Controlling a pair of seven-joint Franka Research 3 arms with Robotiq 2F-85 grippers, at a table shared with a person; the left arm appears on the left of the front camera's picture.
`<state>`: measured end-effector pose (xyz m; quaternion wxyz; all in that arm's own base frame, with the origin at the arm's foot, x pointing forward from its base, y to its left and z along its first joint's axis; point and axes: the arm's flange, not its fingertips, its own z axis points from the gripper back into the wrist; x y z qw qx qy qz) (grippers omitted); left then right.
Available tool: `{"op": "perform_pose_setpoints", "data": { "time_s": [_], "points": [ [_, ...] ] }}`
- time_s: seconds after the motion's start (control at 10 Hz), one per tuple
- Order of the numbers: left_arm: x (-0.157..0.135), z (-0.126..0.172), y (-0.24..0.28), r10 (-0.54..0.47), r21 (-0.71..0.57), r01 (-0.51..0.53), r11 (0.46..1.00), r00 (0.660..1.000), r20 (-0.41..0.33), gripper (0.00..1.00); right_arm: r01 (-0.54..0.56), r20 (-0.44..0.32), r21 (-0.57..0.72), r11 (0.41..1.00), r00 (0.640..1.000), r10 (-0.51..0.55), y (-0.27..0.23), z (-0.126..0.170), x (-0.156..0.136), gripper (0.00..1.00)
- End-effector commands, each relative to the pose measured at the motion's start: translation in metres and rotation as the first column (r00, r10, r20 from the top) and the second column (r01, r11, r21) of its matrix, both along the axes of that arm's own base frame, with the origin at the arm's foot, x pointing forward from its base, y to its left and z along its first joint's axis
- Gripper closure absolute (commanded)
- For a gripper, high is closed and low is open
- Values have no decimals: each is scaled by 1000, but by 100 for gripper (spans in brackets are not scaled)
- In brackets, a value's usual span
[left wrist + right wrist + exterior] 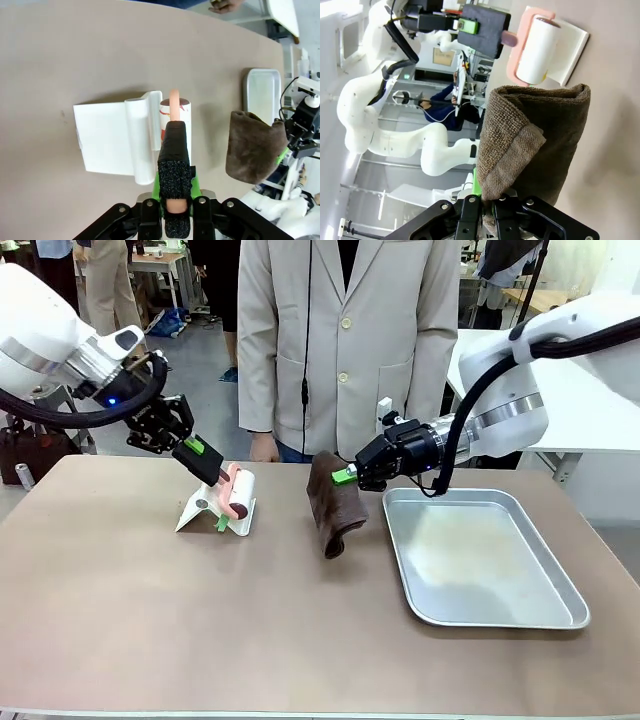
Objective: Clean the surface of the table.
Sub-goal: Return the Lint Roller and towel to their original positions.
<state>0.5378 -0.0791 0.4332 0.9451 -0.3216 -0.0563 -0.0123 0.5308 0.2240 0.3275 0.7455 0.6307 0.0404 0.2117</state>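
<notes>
On the tan table (150, 620), left of centre, a white lint roller (241, 495) with a pink handle (174, 99) rests against its white holder (203, 512). My left gripper (212, 468) is shut on the pink handle, as the left wrist view (175, 132) confirms. A folded brown cloth (333, 502) hangs at mid-table, its lower end above the tabletop. My right gripper (346, 477) is shut on the cloth's upper edge. In the right wrist view the cloth (535, 145) rises from the right gripper (487, 202), with the lint roller (537, 50) beyond it.
A silver metal tray (480, 615) lies on the right side of the table, just right of the cloth. A person in a beige jacket (345, 340) stands at the far edge, one hand (263, 448) near the table. The near half of the table is bare.
</notes>
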Motion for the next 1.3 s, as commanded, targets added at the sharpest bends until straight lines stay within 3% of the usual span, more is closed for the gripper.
{"op": "perform_pose_setpoints", "data": {
  "time_s": [0.0,1.2],
  "points": [
    [9,3,-12,25,78,-23,997,1000,-16,78,-16,-30,9,1000,999,16,-1,5,10,93],
    [13,-18,-25,62,117,-52,992,995,-78,78,2,-36,54,999,999,0,-16,1,10,93]
  ]
}}
